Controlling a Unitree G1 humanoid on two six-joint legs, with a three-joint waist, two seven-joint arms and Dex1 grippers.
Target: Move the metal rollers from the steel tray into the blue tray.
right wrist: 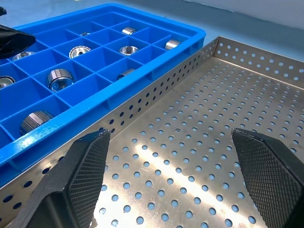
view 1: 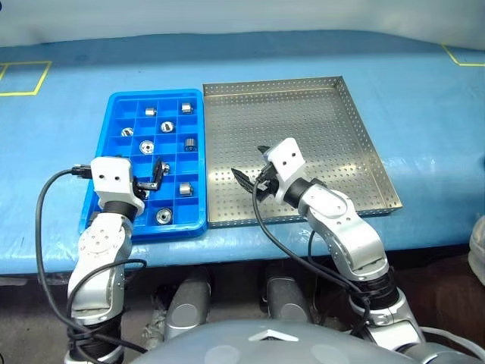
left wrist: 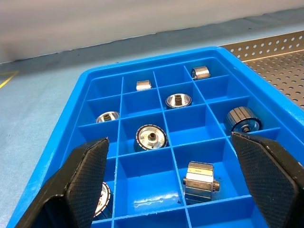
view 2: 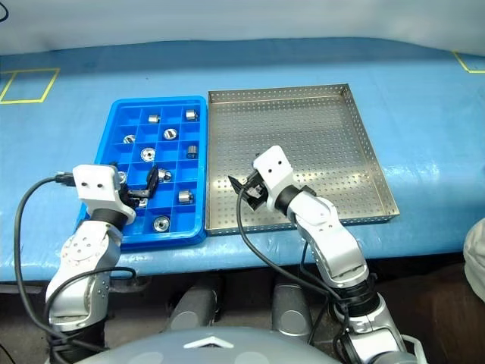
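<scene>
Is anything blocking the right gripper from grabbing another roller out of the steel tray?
Nothing blocks it, but the steel tray shows no rollers left. The metal rollers lie in the blue tray, and the right gripper hangs open.

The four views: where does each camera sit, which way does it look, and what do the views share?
Left eye view: on the head, looking down at the blue tray, steel tray, both arms.
Right eye view: beside it, same scene.
Left wrist view: on the left arm, over the blue tray's metal rollers, between the open left tool fingers.
Right wrist view: on the right arm, over the steel tray's floor, open right tool.
Shared: both wrist views show both trays.
</scene>
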